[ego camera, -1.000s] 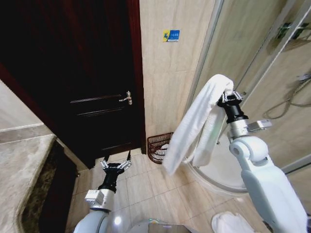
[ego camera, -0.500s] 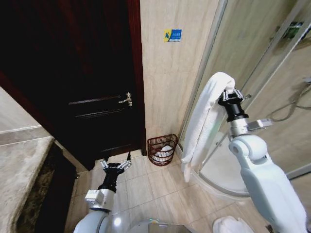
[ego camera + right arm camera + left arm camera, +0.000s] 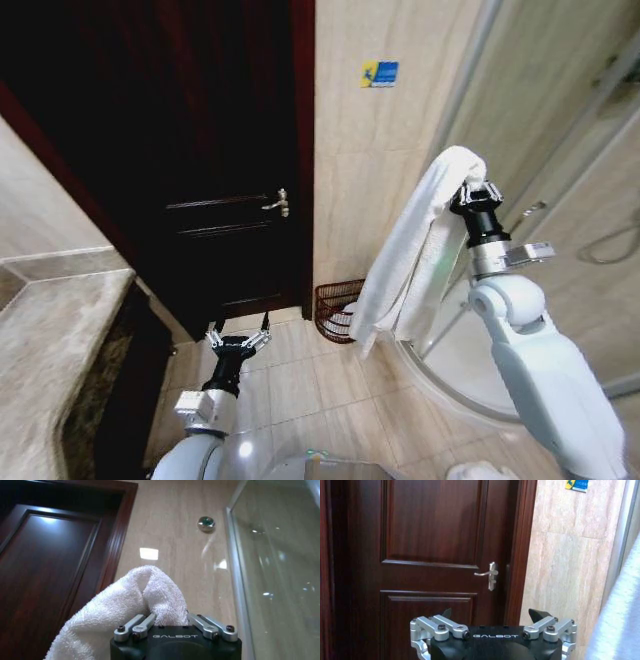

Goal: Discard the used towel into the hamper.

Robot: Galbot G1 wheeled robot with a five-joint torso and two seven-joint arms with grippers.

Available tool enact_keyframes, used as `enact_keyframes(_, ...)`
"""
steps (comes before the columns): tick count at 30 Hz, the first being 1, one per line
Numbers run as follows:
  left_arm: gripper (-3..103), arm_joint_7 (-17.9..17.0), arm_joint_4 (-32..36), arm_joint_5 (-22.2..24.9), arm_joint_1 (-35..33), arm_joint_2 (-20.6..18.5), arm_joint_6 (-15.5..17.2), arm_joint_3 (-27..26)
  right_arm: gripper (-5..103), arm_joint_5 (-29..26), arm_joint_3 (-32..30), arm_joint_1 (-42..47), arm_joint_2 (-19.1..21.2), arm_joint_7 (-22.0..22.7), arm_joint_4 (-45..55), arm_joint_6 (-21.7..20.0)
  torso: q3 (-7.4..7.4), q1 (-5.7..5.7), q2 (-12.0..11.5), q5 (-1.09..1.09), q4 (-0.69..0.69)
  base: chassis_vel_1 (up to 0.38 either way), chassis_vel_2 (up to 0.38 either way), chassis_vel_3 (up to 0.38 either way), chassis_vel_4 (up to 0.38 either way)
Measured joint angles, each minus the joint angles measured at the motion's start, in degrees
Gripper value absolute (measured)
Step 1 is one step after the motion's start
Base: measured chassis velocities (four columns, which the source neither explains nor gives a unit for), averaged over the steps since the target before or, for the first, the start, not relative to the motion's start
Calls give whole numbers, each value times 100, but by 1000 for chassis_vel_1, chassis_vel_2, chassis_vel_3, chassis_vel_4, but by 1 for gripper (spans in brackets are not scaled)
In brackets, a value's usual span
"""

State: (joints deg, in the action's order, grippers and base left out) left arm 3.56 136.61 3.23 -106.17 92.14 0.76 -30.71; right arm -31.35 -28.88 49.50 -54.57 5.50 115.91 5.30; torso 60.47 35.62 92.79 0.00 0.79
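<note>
Holding one towel (image 3: 415, 250): right hand (image 3: 474, 188); one hamper (image 3: 338, 311).

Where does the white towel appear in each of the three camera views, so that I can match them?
Head view: the towel hangs from the raised right gripper, right of centre, above the hamper.
Left wrist view: a pale blurred strip of towel at the lower right edge.
Right wrist view: the towel is bunched between the fingers, lower centre.
Shared landmark: the dark wooden door.

GALBOT on left gripper (image 3: 492, 620), right gripper (image 3: 170, 620) (both housings)
</note>
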Motion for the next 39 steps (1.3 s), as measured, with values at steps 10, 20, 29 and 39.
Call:
enact_keyframes(10,100,0,0,0,-1,0,0,0,13,25,284,-328,-10,-24,-146,-21,-1,-2,1,0,-2,-21,25,21,-15)
enact_keyframes(20,100,0,0,0,1,0,0,1,13,30,467,-594,21,47,-285,-56,2,5,-1,1,-2,-155,173,155,-149)
enact_keyframes(29,100,0,0,0,0,0,0,0,13,31,650,-1007,-13,105,-483,22,1,1,-2,1,-2,-87,90,81,-78)
enact_keyframes(39,100,0,0,0,-1,0,0,0,13,33,659,-1257,-4,-98,-1033,186,-1,-4,1,-1,-2,21,-15,-12,12)
